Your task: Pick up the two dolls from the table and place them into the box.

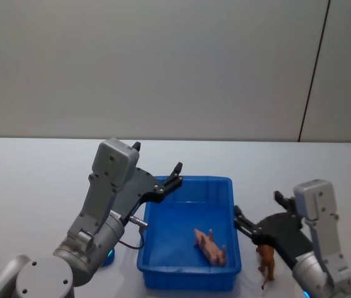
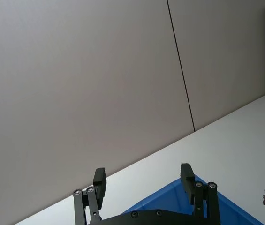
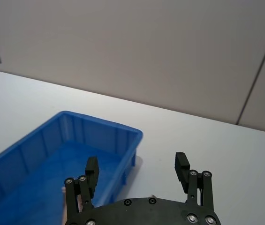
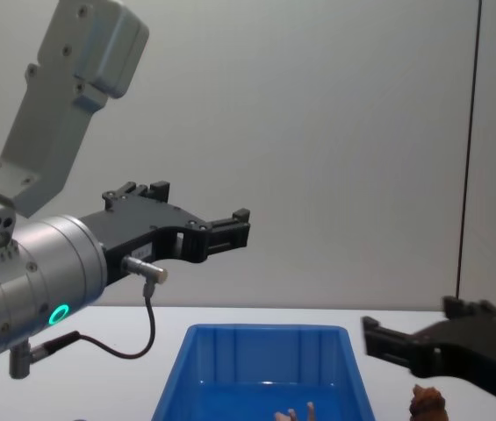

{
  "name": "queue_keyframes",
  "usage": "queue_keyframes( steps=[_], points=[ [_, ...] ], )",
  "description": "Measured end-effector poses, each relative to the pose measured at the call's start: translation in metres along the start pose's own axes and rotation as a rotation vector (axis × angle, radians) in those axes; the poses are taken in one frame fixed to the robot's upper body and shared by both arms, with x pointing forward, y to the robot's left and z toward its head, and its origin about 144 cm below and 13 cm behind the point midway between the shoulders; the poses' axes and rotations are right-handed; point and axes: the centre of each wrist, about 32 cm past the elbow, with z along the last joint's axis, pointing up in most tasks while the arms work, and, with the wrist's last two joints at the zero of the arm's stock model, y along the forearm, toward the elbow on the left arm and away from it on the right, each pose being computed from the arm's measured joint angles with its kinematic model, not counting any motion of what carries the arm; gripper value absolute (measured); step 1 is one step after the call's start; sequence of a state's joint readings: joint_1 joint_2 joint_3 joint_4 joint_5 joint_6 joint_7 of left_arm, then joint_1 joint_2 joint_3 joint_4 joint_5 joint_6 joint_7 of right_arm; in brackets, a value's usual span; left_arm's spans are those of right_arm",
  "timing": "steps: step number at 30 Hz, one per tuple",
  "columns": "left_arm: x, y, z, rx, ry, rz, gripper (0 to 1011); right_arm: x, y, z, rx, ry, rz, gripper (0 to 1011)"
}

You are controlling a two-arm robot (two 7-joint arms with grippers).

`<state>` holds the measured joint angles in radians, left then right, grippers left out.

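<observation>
- Fingers (image 2: 187, 176) on left gripper (image 2: 143, 180): spread wide, nothing between them, touching nothing.
- Left gripper: high above the box (image 1: 187, 273), over its far left corner.
- Fingers (image 3: 181, 165) on right gripper (image 3: 137, 166): wide apart too, gap empty.
- Right gripper: low, just beside the box's right wall, with the brown doll (image 1: 266, 261) below its black body, not between the fingers.
- Pink doll (image 1: 211, 247): pale, smooth-looking, short legs; on its side on the box floor, toward the near right corner.
- Brown doll: orange-brown, upright on its legs on the table (image 1: 38, 186), just beside the box's right wall, close to the table's near edge.
- Box: bright blue plastic, rectangular, sloped ribbed walls, thick rim, glossy floor; at the table's near edge.
- Table: flat, plain white.
- Finger build: black, blocky flat pads on bolted linkage bars.
</observation>
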<state>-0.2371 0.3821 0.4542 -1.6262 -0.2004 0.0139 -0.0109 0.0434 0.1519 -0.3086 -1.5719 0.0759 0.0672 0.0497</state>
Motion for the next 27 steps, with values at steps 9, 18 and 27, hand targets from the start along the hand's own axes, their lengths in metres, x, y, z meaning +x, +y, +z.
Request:
queue_keyframes(
  steps=[9,18,27],
  points=[
    [0.000,0.000,0.000,0.000,0.000,0.000,1001,0.006,-0.011,-0.002,-0.051,-0.007,-0.076,1001],
    [0.000,0.000,0.000,0.000,0.000,0.000,1001,0.008,-0.016,-0.009,-0.118,-0.006,-0.086,1001],
    [0.000,0.000,0.000,0.000,0.000,0.000,1001,0.005,-0.015,-0.019,-0.178,-0.009,-0.068,1001]
  ],
)
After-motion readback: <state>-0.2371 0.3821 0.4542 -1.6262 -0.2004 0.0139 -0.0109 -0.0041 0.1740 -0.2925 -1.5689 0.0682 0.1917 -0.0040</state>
